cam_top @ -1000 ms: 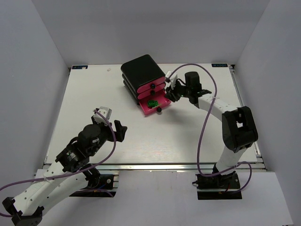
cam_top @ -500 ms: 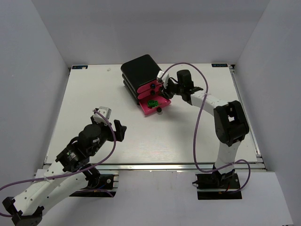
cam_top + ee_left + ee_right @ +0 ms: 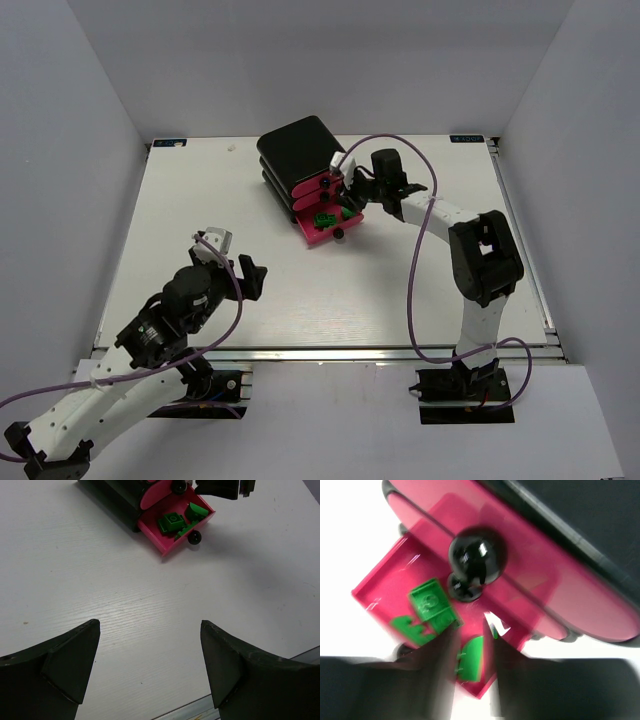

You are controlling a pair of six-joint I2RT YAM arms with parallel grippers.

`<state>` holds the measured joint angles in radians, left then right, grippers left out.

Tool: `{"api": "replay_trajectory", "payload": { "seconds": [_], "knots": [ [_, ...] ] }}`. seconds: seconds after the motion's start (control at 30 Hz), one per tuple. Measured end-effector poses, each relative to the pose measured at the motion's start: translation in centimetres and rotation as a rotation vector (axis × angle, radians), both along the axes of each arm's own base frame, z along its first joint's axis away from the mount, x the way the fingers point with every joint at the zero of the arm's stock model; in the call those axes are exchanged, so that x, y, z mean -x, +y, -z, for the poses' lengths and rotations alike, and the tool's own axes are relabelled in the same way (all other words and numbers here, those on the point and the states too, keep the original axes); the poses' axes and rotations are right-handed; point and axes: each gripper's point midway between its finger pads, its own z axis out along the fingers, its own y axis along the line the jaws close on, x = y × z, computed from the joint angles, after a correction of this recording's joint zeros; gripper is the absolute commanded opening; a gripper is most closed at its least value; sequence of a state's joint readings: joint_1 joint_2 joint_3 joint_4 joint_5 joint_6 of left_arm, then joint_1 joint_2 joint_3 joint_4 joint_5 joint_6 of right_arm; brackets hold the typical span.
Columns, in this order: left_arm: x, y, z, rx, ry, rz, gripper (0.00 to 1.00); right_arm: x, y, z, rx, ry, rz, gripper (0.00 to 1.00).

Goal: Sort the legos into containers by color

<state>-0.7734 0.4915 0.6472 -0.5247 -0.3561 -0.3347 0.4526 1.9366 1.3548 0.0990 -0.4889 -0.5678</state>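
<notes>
A black cabinet (image 3: 298,148) holds three pink drawers, the containers. The bottom drawer (image 3: 316,234) is pulled out, and the two above it are pushed in. Green legos (image 3: 324,218) lie in the open drawer: a square brick (image 3: 171,522), a rounded piece (image 3: 198,511) and a third piece. My right gripper (image 3: 348,196) hovers over the drawer's back right corner. In the blurred right wrist view the right gripper (image 3: 470,627) has its fingers apart, with the rounded green lego (image 3: 472,657) lying below the gap. My left gripper (image 3: 237,268) stands wide open over bare table.
The middle drawer's black knob (image 3: 476,555) is just ahead of my right fingers. The open drawer's knob (image 3: 194,537) sticks out toward the table's middle. The white table (image 3: 400,290) ends in a metal rail (image 3: 330,352) at the near edge.
My right gripper has swung left from beside the cabinet to over the open drawer, and its fingers have closed a little. The left arm has shifted only slightly.
</notes>
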Motion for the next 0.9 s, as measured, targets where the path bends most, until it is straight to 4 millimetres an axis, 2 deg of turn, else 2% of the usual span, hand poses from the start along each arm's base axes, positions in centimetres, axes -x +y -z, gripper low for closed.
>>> {"api": "replay_trajectory", "payload": {
  "seconds": [0.03,0.07,0.2,0.33,0.47,0.6,0.7,0.9],
  "knots": [
    [0.0,0.1,-0.1,0.003,-0.004,-0.001,0.91,0.1,-0.1,0.1,0.006,0.009,-0.003,0.03],
    [0.1,0.1,-0.3,0.009,-0.009,-0.003,0.91,0.4,-0.3,0.3,0.013,0.029,-0.011,0.0],
    [0.3,0.5,-1.0,0.036,-0.033,-0.008,0.91,1.9,-1.4,0.2,0.046,0.106,-0.06,0.0],
    [0.5,0.7,-1.5,0.053,-0.049,-0.01,0.91,5.1,-3.1,0.1,0.137,0.113,-0.22,0.0],
    [0.5,0.6,-1.5,0.052,-0.048,-0.009,0.91,8.1,-4.4,2.1,0.24,0.127,-0.355,0.0],
    [0.5,0.6,-1.5,0.052,-0.049,-0.009,0.91,9.5,-5.4,4.5,0.321,0.132,-0.402,0.0],
    [0.5,0.6,-1.5,0.052,-0.048,-0.009,0.91,9.3,-5.5,5.4,0.36,0.123,-0.384,0.0],
    [0.5,0.6,-1.4,0.052,-0.048,-0.008,0.91,6.0,-4.3,6.3,0.383,0.028,-0.263,0.0]
  ]
}}
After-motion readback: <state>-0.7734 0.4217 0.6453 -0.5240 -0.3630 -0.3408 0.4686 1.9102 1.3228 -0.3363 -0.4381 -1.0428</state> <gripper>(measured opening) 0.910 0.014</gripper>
